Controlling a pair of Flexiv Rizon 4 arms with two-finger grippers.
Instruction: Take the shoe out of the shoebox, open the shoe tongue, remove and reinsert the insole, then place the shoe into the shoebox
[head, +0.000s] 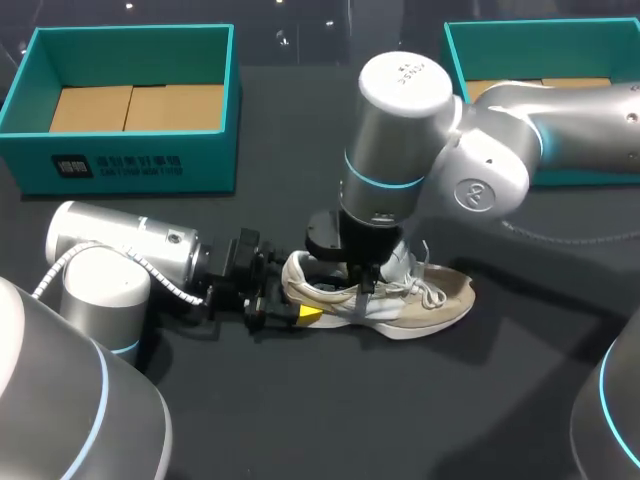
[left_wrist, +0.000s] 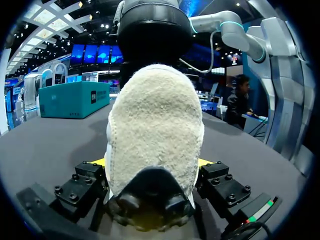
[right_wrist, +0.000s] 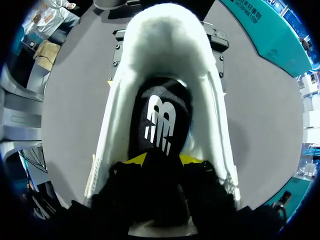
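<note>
On table (head: 300, 420), clear of the teal shoeboxes (head: 130, 165), shoe (head: 425, 300) sits upright on its sole. Left gripper (head: 293, 312) clamped on the heel from both sides. Right gripper (right_wrist: 164, 159) down inside the opening over black insole (right_wrist: 160, 120); whether its fingers pinch it, cannot tell.

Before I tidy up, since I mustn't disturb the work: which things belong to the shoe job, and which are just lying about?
Job: shoe, insole, left gripper, right gripper, one shoebox.
Spare: left shoebox or right shoebox; cannot tell which.
</note>
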